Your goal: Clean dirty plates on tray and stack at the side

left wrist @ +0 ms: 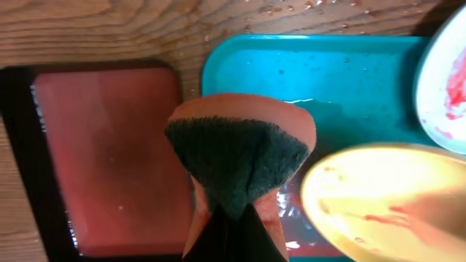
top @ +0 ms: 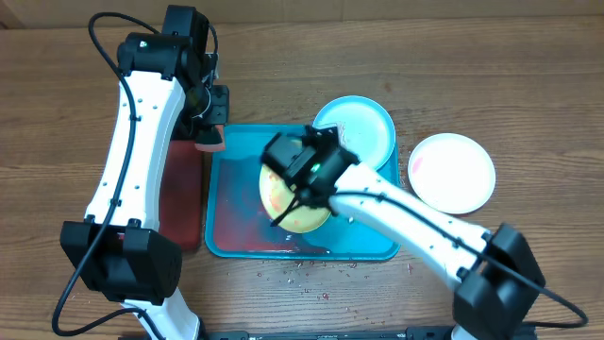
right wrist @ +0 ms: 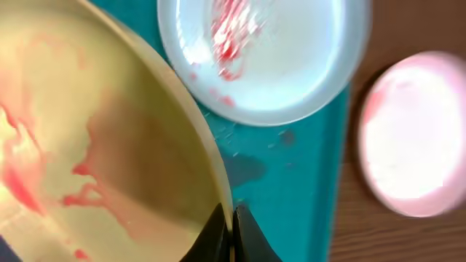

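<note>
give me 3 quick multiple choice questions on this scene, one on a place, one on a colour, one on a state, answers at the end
1. Where is the white plate?
A on the table, right of the turquoise tray
B inside that tray
C on top of another plate

2. What colour is the plate the right gripper grips?
A white
B light blue
C yellow-green

3. What state is the light blue plate in?
A wiped clean
B smeared red
C covered by another plate

Answers:
1 A, it sits on bare wood beside the tray.
2 C, its jaws pinch the rim of the yellow-green plate.
3 B, red smears show on its face.
</note>
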